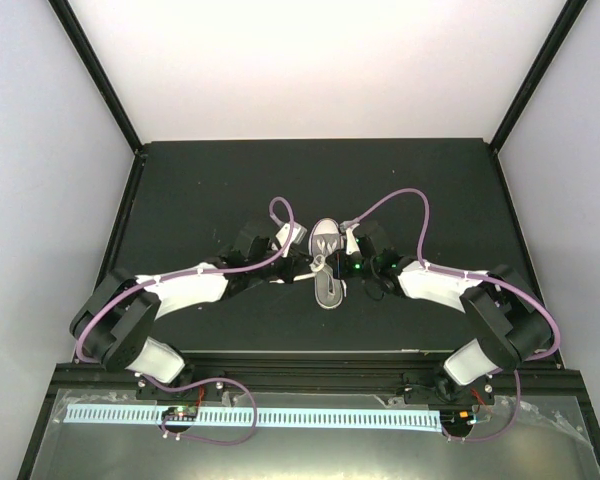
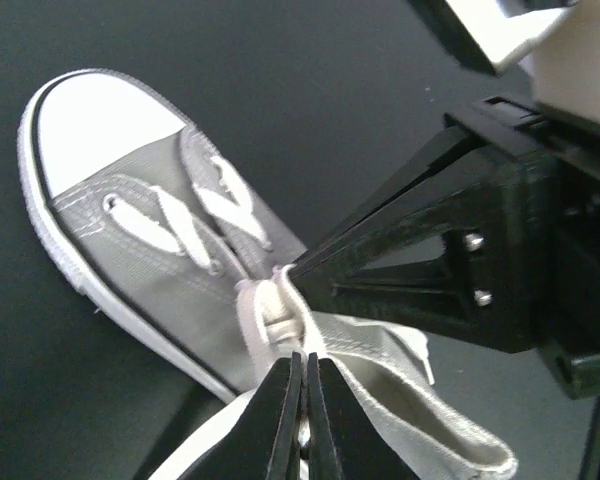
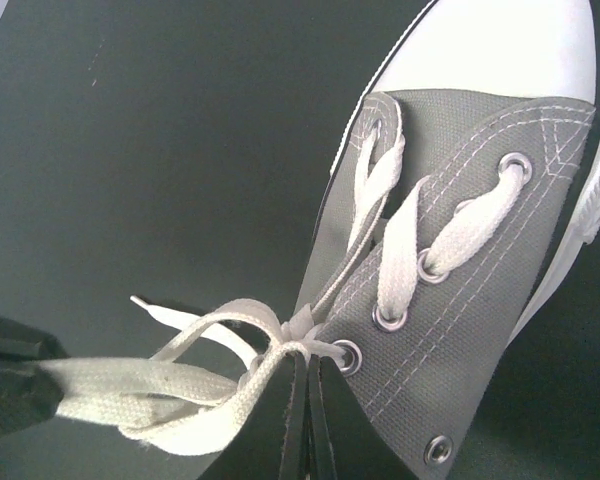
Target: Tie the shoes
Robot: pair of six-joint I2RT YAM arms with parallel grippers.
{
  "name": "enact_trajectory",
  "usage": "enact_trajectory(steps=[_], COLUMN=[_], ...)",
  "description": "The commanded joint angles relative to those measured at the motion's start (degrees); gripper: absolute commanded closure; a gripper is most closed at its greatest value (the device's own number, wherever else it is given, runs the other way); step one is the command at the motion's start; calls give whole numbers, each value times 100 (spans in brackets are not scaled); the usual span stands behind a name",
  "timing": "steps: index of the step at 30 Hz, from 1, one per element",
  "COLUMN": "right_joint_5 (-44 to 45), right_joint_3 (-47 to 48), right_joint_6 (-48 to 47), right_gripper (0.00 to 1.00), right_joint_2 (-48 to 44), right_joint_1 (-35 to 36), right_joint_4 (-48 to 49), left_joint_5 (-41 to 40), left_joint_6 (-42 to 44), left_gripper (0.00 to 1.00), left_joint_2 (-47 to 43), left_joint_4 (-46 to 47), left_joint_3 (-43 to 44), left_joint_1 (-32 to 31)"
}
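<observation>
The small grey canvas sneaker (image 1: 327,262) is lying at the middle of the black bench (image 1: 210,180), white toe cap pointing away. Both arms are bending inward to it, left tool (image 2: 302,362) and right tool (image 3: 307,370) each clenching its long white laces (image 3: 160,385).

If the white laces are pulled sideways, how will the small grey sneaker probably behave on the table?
The sneaker looks small with thin canvas, so it is probably light and may slide or turn rather than stay put. Its flat white sole should resist tipping. The laces droop in soft loops, so they likely give slack before dragging it.
</observation>
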Motion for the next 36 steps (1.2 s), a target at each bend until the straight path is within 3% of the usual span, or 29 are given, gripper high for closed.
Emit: enact_trajectory(steps=[1,9,15,25,32,36], right_joint_5=[106,136,109,55,55,55], right_joint_3=[-55,-55,-46,-145,-213,-228], right_joint_6=[-18,-20,-12,-56,-55,-62], right_gripper=[98,99,99,98,99,98], right_joint_2=[-158,-210,-192,-298,-372,-398], right_joint_1=[-3,0,-3,1,0,-4], right_joint_4=[149,108,120,117,128,138], left_joint_5=[658,1253,1268,566,239,64], left_joint_6=[-38,169,417,425,106,-277], left_gripper=[98,98,92,47,32,31], left_joint_2=[-163,83,258,-347,-782,-598], left_joint_4=[655,510,197,-412,-494,-547], left_joint_3=[-89,-438,-506,-484,-463,-129], left_joint_1=[33,-75,-287,-171,57,103])
